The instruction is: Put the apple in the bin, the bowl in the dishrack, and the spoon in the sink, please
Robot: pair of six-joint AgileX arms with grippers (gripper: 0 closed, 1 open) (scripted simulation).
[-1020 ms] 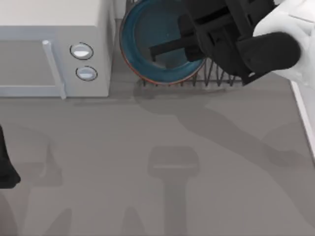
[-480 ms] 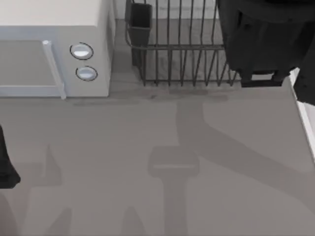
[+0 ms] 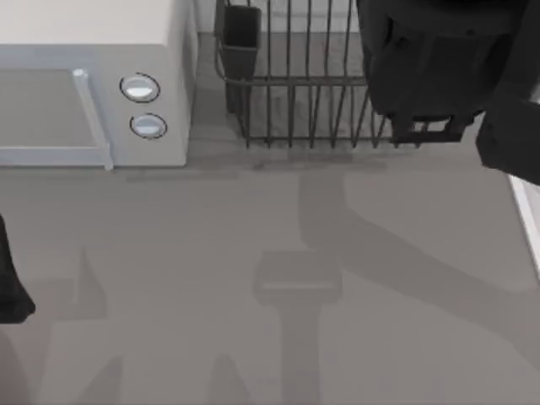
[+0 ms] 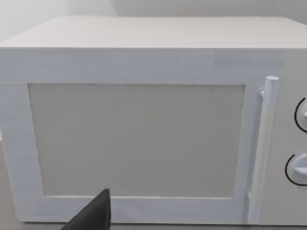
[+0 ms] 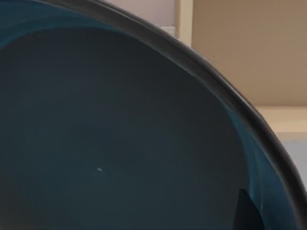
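Note:
The bowl (image 5: 110,143) is very close in the right wrist view, its dark blue-teal inside and its rim running across the picture. A dark finger (image 5: 247,213) of my right gripper lies against the bowl's inner wall by the rim, so the gripper is shut on the bowl. From above, my right gripper (image 3: 426,80) is a black mass over the right end of the dishrack (image 3: 295,93), and it hides the bowl. The sink shows as a pale rim (image 3: 527,211) at the right edge. The apple, the spoon and the bin are out of view.
A white microwave (image 3: 93,76) with two round knobs stands at the back left, just left of the dishrack's black utensil cup (image 3: 240,34). The left wrist view faces the microwave's door (image 4: 136,139). My left gripper (image 3: 10,291) is parked at the table's left edge.
A second ago the bowl hung over the dishrack's left part in my right gripper. The arm has since swung right, and the bowl no longer shows from above. The left arm has not moved.

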